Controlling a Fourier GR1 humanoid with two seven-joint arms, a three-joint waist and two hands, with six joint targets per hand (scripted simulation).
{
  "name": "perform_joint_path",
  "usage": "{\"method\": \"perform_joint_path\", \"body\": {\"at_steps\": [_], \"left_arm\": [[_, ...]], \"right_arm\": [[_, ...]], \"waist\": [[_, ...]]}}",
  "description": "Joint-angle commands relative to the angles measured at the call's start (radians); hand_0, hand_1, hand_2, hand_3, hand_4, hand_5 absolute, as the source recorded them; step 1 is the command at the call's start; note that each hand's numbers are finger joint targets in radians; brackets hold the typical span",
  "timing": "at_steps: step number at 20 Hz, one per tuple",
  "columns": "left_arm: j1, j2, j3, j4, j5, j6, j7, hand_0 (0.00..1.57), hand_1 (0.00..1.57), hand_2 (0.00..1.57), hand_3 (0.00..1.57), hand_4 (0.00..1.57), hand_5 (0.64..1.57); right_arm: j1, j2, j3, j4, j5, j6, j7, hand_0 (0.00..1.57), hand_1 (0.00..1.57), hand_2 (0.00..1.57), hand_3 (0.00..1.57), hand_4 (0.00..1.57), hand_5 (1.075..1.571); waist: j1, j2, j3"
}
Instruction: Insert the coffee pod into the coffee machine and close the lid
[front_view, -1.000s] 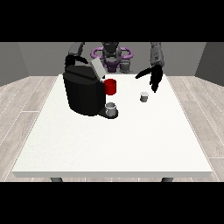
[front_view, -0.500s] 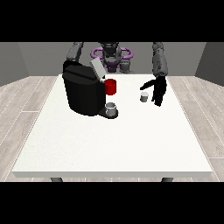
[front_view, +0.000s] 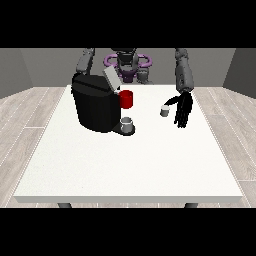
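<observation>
Hand now lower beside pod

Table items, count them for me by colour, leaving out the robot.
Black: 1, the coffee machine
Red: 1, the part at the machine's head
Grey: 2, the cup under the spout and the pod beside the robot hand
Total: 4

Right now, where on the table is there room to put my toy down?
The whole near half of the white table, in front of the coffee machine, is bare. So is the strip between the grey cup on the machine's tray and the coffee pod. It is crowded by the pod, where the robot hand hovers.
</observation>
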Motion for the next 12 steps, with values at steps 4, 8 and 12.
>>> {"method": "perform_joint_path", "body": {"at_steps": [4,8,12], "left_arm": [[-0.033,-0.044,-0.017,0.085,-0.045,-0.009,0.026,0.00,0.00,0.37,0.00,0.00,1.571],[-0.053,-0.041,0.006,0.137,-0.049,0.027,-0.047,0.00,0.00,0.19,0.00,0.00,1.571],[-0.078,0.004,0.000,0.155,-0.069,-0.035,-0.069,0.69,0.69,0.87,0.78,0.00,1.571]], "right_arm": [[-0.019,-0.026,-0.058,0.074,-0.035,0.013,0.005,0.00,0.00,0.00,0.00,0.38,1.571],[-0.063,-0.059,-0.045,-0.013,-0.034,0.033,0.067,0.00,0.00,0.00,0.00,0.40,1.571],[-0.021,0.030,0.014,-0.010,0.020,-0.053,0.052,0.00,0.00,0.00,0.00,0.40,1.571]], "waist": [[0.008,-0.022,-0.0016],[-0.028,0.035,-0.0026],[-0.017,0.002,-0.0024]]}}
